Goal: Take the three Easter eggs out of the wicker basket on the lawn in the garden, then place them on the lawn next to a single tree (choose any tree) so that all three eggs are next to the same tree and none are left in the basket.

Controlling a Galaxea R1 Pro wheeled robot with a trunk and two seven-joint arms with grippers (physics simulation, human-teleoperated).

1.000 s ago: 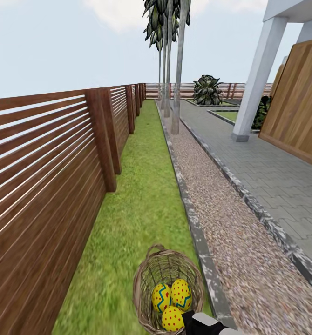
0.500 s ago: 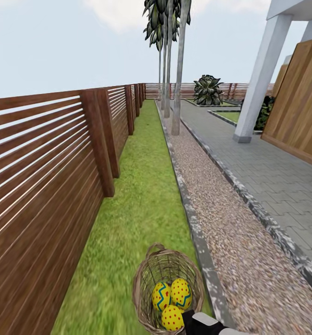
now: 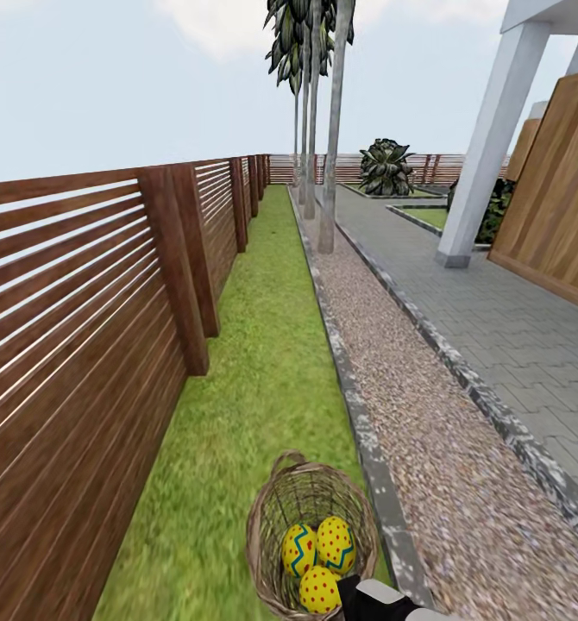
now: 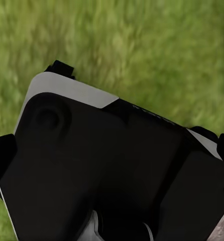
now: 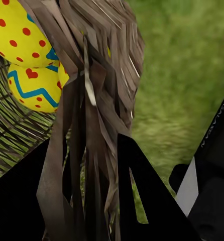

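The round brown open-weave wicker basket (image 3: 310, 539) is held up at 6 o'clock in the head view, above the strip of short green lawn (image 3: 254, 362). Three yellow eggs with red dots and blue-green zigzag bands (image 3: 319, 556) lie inside it, touching each other. The right gripper (image 5: 99, 186) has its dark fingers (image 5: 142, 196) closed on the basket's woven rim. The left gripper holds nothing. A tall grey palm-like trunk (image 3: 330, 147) stands at 12 o'clock, well apart, beside the brown slatted fence (image 3: 82, 328).
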